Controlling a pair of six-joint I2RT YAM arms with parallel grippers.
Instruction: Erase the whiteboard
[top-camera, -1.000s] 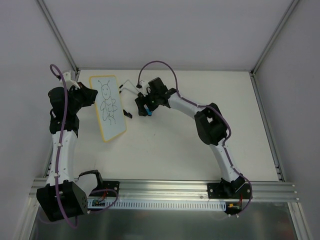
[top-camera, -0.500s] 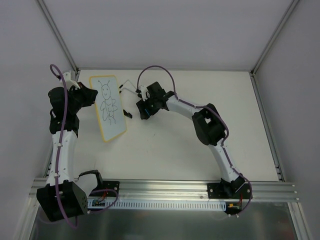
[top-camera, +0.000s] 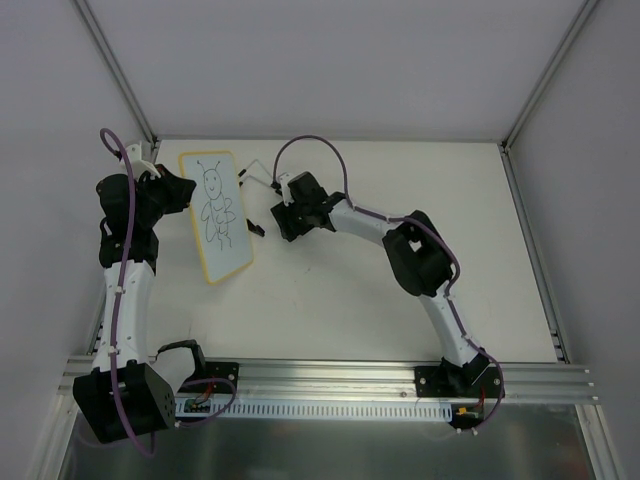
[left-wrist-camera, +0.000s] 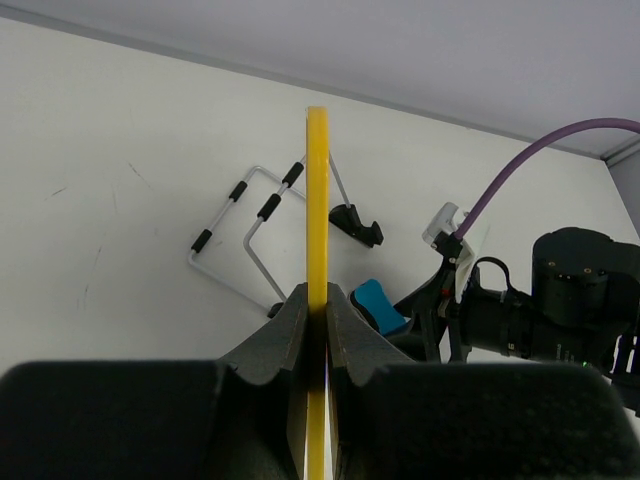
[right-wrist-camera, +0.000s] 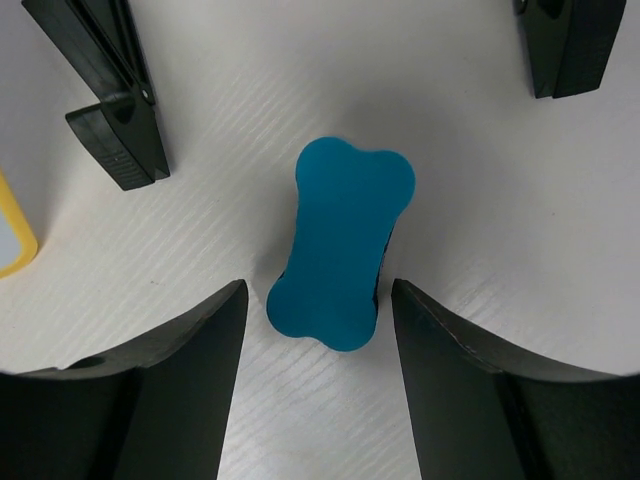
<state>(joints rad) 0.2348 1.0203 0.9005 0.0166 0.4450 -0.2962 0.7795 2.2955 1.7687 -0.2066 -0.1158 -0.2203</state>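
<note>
The whiteboard with a yellow frame and a black bug doodle is held tilted at the table's back left. My left gripper is shut on its left edge; in the left wrist view the yellow edge runs up from between my shut fingers. The blue bone-shaped eraser lies on the table. My right gripper is open, its fingers on either side of the eraser's near end without touching it. The eraser also shows in the left wrist view. In the top view my right gripper hides it.
A bent wire stand with black grips lies behind the board. Two black clip-like feet lie beyond the eraser. The board's yellow corner is at the left of the right wrist view.
My right gripper has moved a little down, toward the table, and now covers the blue eraser in the top view. The left arm and the board have not moved.
</note>
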